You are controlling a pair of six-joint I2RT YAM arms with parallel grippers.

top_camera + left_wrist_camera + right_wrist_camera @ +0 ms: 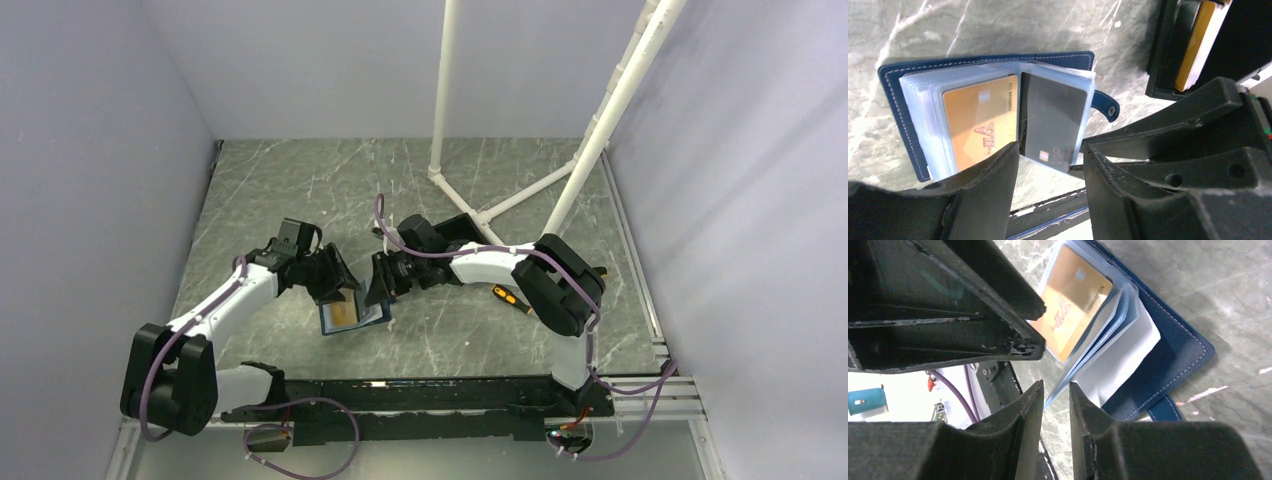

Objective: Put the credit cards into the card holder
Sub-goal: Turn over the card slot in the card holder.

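Card holder [896,100] lies open on the desk [923,30], btw the two arms. Gold card [980,125] sits in a clear sleeve on one page. Dark card [1053,120] is in the sleeve on the facing page, its near edge maybe not fully home, hard to tell.

L gripper [1050,150] is spread w/ nothing in it, tips either side of that near edge. R gripper [1055,386] is nearly pressed together at the sleeve corner; can't tell if it's pinching the plastic. More cards [1198,45] wait in the black box [1159,55] nearby.

Step, prob.: seat the dark card, then fetch the next. To do it well:
- Have R steady the page.
- L pushes the card edge square along the sleeve, no twist.
- Light force so the holder doesn't slide.
- Back off straight, w/o snagging the sleeves.
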